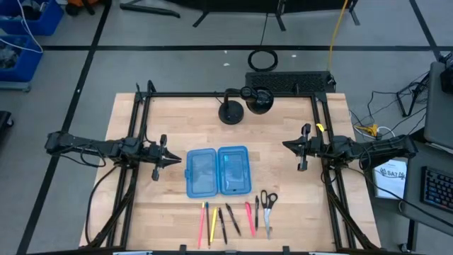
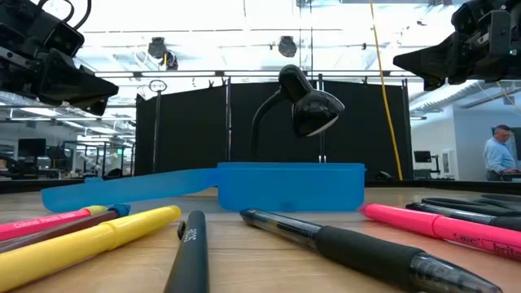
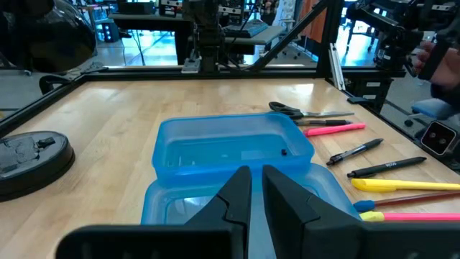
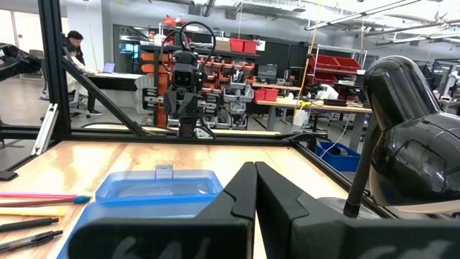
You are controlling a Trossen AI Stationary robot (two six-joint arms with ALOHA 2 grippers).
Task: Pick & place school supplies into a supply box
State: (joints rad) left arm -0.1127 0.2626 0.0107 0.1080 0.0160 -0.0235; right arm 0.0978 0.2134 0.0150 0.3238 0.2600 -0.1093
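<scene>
The supply box [image 1: 218, 170] is a translucent blue case lying open, both halves flat on the table's middle; it also shows in the left wrist view [image 3: 223, 147] and the right wrist view [image 4: 158, 185]. Several pens and pencils [image 1: 226, 219] in pink, yellow, orange and black lie in a row near the table's near edge. The black-handled scissors [image 1: 267, 204] lie at the right end of that row. My left gripper [image 1: 178, 160] hovers slightly open just left of the box. My right gripper [image 1: 285, 145] hovers shut to the right of the box. Neither touches anything.
A black desk lamp [image 1: 241, 106] stands at the table's far side behind the box. A black metal frame [image 1: 141, 127] runs along the table's left, right and far edges. Bare wood lies on either side of the box, under the grippers.
</scene>
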